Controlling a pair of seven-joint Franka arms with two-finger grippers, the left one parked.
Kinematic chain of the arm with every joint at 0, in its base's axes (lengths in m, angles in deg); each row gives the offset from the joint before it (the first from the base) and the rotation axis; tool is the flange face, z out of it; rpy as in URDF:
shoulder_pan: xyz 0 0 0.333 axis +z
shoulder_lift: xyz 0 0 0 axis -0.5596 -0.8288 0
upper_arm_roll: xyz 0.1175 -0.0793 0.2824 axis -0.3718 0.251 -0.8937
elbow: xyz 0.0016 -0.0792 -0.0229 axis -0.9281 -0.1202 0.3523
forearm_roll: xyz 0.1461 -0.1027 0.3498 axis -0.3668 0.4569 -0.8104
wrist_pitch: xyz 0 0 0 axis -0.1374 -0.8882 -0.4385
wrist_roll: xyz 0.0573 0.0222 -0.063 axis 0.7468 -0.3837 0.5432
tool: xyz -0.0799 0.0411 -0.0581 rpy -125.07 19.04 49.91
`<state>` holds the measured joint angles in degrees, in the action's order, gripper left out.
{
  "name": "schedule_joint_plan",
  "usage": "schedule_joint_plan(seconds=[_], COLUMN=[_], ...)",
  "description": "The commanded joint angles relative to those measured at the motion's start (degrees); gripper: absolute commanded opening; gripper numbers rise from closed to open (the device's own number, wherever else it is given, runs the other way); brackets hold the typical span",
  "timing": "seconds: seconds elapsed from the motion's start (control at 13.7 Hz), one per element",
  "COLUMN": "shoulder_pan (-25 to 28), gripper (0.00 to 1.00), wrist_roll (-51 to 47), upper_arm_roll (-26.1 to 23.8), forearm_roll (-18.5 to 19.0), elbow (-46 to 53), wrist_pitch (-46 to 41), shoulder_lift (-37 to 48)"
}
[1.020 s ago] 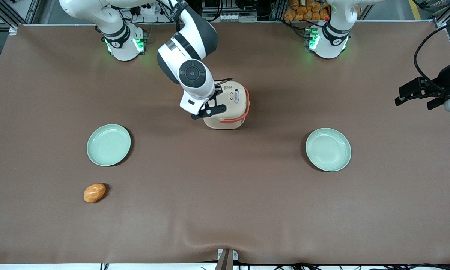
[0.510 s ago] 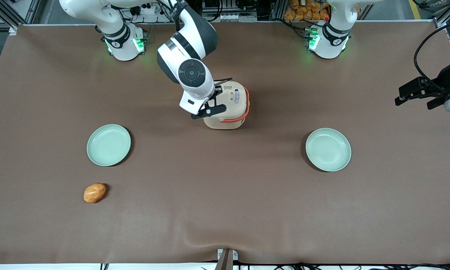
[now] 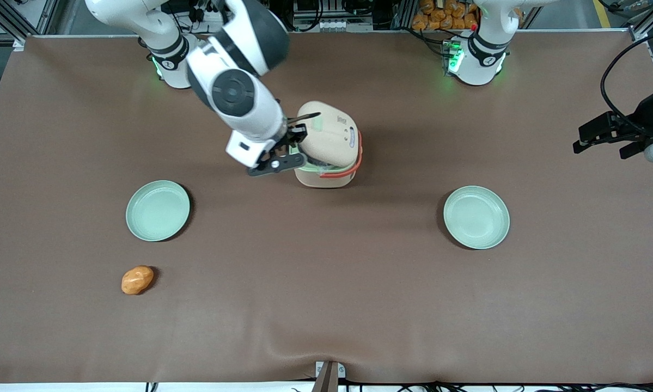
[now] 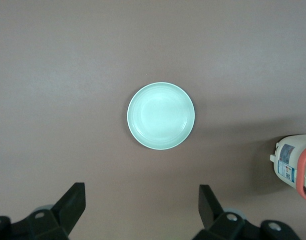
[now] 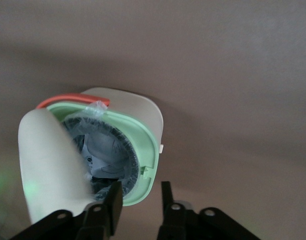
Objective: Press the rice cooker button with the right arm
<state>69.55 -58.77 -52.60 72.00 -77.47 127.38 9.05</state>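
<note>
With the rice cooker's (image 3: 326,163) cream lid (image 3: 329,139) sprung open, the press looked done, as the right arm's gripper (image 3: 282,147) hovered beside its rim, fingers parted, the button (image 3: 316,124) on the raised lid.

Even, bright overhead light across the brown table (image 3: 326,305); soft short shadows beside the rice cooker (image 3: 328,147) and both plates (image 3: 158,210). Green indicator glow at the arm bases. Front view sharp, no glare. In the right wrist view the raised lid (image 5: 50,165) close to the lens is blurred, with a faint green tint near it; the gripper (image 5: 141,196) reads dark, fingers slightly parted. Left wrist view evenly lit, soft shadow beside the plate (image 4: 160,116).
</note>
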Motion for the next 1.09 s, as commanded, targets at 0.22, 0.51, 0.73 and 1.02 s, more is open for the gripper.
schedule_joint_plan(seconds=[0.22, 0.51, 0.73, 1.02], shoulder_pan=[-7.4, -16.0, -22.8, -30.9], gripper=[1.00, 1.00, 1.00, 1.00], wrist_roll=[0.5, 0.8, 2.0, 10.4], upper_arm_roll=[-0.5, -0.7, -1.9, -3.7], forearm_roll=[-0.1, 3.8, 8.7, 11.2], elbow=[0.8, 0.9, 1.1, 2.3], wrist_pitch=[-0.9, -3.9, -7.6, -13.6], shoulder_lift=[5.9, 10.3, 13.6, 14.5])
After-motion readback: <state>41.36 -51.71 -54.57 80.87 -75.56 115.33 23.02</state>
